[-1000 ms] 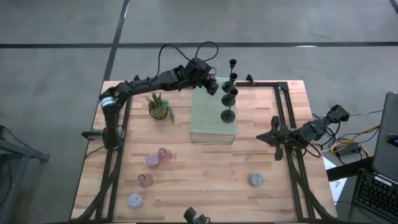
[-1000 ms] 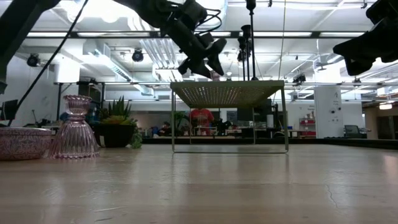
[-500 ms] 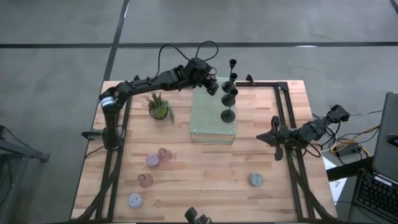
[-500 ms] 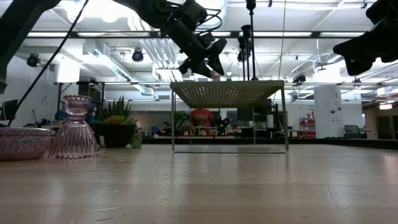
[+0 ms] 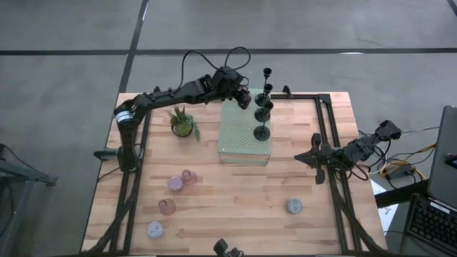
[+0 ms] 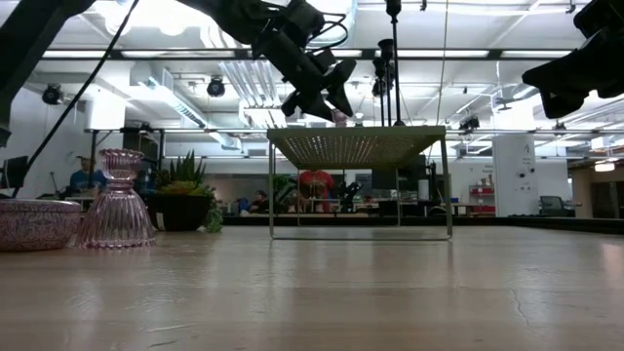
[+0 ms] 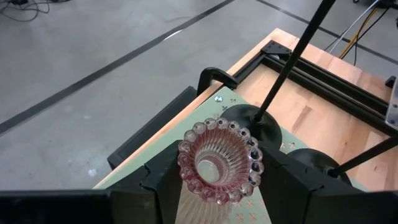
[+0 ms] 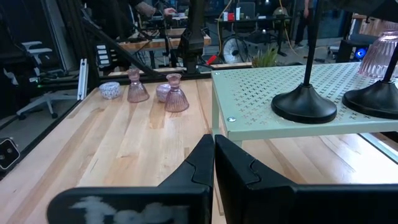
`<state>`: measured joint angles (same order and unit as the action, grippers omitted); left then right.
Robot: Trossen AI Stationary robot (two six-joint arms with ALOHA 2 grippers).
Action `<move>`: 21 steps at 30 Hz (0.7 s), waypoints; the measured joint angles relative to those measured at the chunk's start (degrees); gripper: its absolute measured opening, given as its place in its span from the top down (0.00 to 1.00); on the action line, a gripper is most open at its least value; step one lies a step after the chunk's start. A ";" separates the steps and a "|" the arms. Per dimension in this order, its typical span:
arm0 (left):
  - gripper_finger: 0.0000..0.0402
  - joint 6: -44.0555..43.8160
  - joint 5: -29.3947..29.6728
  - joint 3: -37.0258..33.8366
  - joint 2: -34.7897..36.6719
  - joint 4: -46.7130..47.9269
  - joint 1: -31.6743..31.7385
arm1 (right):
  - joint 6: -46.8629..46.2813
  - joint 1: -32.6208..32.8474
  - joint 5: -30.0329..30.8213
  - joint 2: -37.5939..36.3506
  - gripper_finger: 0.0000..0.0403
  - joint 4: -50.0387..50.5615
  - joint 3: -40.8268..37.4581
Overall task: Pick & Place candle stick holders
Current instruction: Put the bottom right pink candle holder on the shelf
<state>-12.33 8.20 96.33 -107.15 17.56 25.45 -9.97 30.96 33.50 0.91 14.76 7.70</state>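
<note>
Over the far left corner of the pale green perforated metal stand (image 5: 245, 133): left tool (image 5: 244, 99) gripping a pink ribbed glass candle holder (image 7: 220, 161), mid-placement beside the black slim-stemmed holders (image 5: 263, 118). Next, probably: lower, then release. Right tool (image 5: 303, 158) closed, well right of the stand.

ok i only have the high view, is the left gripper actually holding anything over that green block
observer: yes, the left wrist view shows a pink glass holder between the left gripper's fingers, open end facing the camera
operator: how close is it to the black ones
observer: close beside the nearest black holder's round base; i cannot tell whether they touch
operator: and the block sits flat on the table?
observer: no, the low view shows the green stand raised on thin legs, with open space beneath
</note>
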 joint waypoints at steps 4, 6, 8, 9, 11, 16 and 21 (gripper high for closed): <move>0.54 0.13 -0.01 0.00 0.00 -0.11 -0.07 | -0.07 0.00 0.00 0.00 0.98 0.00 -0.02; 0.54 -0.10 -0.33 -0.02 -0.24 -0.20 -0.10 | 0.06 -0.02 0.00 0.00 0.98 0.00 0.00; 0.54 -0.12 -1.36 -0.02 -0.81 -0.62 -0.16 | -0.06 -0.01 0.00 0.00 0.98 0.00 0.00; 0.54 -0.16 -1.58 -0.03 -1.15 -0.44 -0.29 | -0.06 0.00 0.00 0.00 0.98 0.00 0.00; 0.54 -0.14 -1.64 -0.02 -1.83 -1.22 -0.44 | 0.03 0.00 0.00 0.00 0.98 0.01 -0.01; 0.54 -0.21 -1.65 -0.02 -2.82 -3.71 -0.71 | 0.04 0.00 0.00 0.00 0.98 0.00 0.00; 0.54 -0.19 -1.65 -0.02 -2.74 -3.39 -0.81 | 0.03 -0.02 0.00 0.00 0.98 0.00 -0.02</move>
<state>-12.51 6.55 96.31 -109.89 14.17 24.64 -9.94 30.94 33.50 0.91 14.76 7.68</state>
